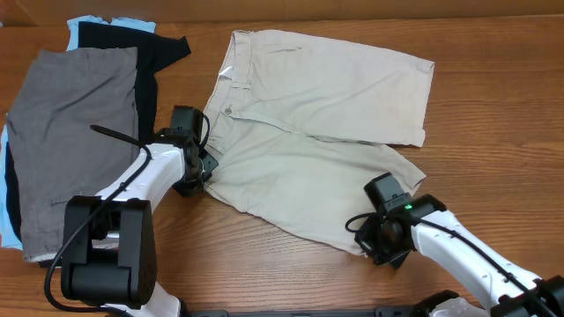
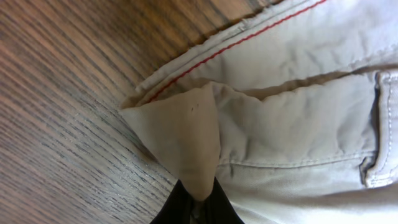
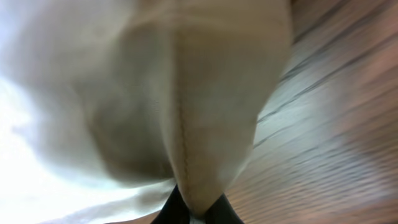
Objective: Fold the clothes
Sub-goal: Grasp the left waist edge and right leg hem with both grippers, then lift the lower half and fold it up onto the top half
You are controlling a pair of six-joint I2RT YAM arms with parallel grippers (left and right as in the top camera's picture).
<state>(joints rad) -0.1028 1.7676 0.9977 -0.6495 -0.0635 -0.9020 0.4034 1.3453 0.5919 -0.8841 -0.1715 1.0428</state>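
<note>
Lying spread on the surface (image 1: 264, 273), the khaki shorts (image 1: 326, 106) are being pinched: left end effector (image 1: 201, 169) at the waistband corner, right end effector (image 1: 374, 242) at a leg hem; such small bites are probably risking slipping.

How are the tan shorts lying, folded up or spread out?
Spread out: the tan shorts lie open on the table, both legs splayed apart.

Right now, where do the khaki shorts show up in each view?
Overhead: khaki shorts spread flat, centre to right.
Left wrist: khaki shorts fill the top and right; a corner is pinched in the left gripper at bottom centre.
Right wrist: khaki shorts fill left and centre; a fold is pinched in the right gripper.
Shared landmark: the wooden table.
</note>
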